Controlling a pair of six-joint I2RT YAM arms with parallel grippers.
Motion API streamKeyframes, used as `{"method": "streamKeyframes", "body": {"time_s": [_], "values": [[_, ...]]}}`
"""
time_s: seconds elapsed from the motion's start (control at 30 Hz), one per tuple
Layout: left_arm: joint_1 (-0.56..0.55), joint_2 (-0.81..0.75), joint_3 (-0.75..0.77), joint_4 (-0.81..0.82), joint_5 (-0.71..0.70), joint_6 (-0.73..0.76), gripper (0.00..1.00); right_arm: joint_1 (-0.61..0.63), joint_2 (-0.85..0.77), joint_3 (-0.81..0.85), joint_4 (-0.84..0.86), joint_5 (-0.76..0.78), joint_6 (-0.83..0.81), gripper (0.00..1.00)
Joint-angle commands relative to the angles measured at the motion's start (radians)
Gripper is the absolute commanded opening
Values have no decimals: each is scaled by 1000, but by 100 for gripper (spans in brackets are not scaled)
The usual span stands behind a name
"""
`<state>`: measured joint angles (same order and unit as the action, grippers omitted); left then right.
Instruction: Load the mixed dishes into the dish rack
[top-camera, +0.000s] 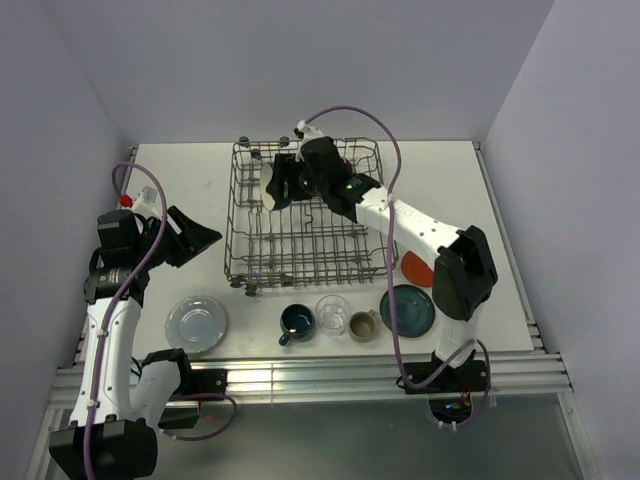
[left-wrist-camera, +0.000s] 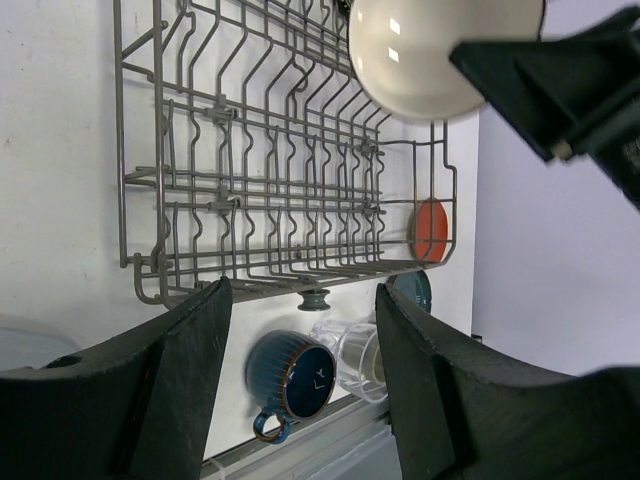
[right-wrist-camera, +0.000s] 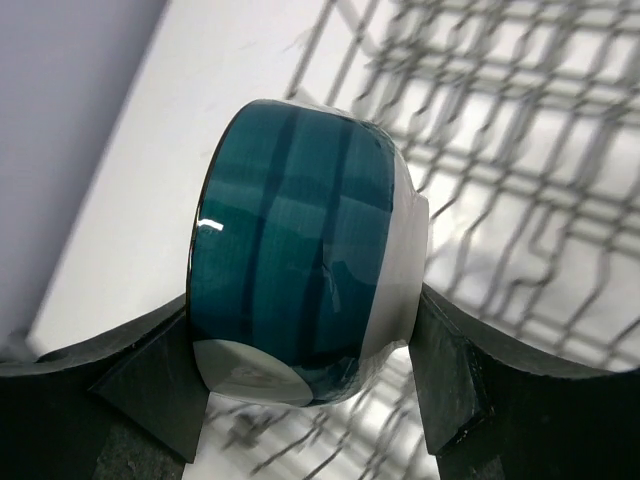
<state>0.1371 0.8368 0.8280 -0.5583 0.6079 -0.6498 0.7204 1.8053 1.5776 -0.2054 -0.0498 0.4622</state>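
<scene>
My right gripper (top-camera: 285, 185) (right-wrist-camera: 305, 300) is shut on a bowl (right-wrist-camera: 300, 250), teal outside and white inside, held on its side above the far left part of the dish rack (top-camera: 232, 215) (right-wrist-camera: 520, 150). The left wrist view shows the bowl's white inside (left-wrist-camera: 440, 50) over the rack (left-wrist-camera: 280, 180). My left gripper (top-camera: 195, 240) (left-wrist-camera: 305, 290) stands open and empty, left of the rack. On the table in front of the rack are a pale plate (top-camera: 196, 322), a blue mug (top-camera: 297, 321) (left-wrist-camera: 295, 372), a clear glass (top-camera: 333, 310) (left-wrist-camera: 352, 355), a beige cup (top-camera: 362, 323) and a teal plate (top-camera: 407, 308).
An orange-red plate (top-camera: 416, 266) (left-wrist-camera: 431, 230) lies by the rack's near right corner, partly under my right arm. White walls close in the table on the left, back and right. A metal rail runs along the near edge.
</scene>
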Motion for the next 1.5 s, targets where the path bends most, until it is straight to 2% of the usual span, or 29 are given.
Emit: {"method": "streamKeyframes", "body": {"time_s": [0.0, 0.33, 0.53, 0.73, 0.93, 1.1, 1.43, 1.47], "values": [[6, -15, -3, 41, 7, 10, 64, -12, 57, 163, 17, 99, -126, 0], [6, 22, -84, 138, 44, 4, 64, -13, 408, 602, -107, 384, -454, 0], [4, 28, -141, 222, 87, -39, 63, -12, 534, 716, -91, 527, -634, 0], [6, 19, -155, 251, 107, -60, 63, 14, 649, 742, 38, 697, -891, 0], [4, -2, -161, 262, 125, -74, 63, 36, 746, 769, 188, 760, -1085, 0], [4, -7, -167, 259, 136, -65, 63, 54, 841, 837, 245, 808, -1230, 0], [6, -5, -188, 284, 161, -71, 63, 59, 888, 811, 324, 844, -1344, 0], [4, -7, -187, 284, 162, -73, 63, 57, 884, 809, 314, 841, -1337, 3]]}}
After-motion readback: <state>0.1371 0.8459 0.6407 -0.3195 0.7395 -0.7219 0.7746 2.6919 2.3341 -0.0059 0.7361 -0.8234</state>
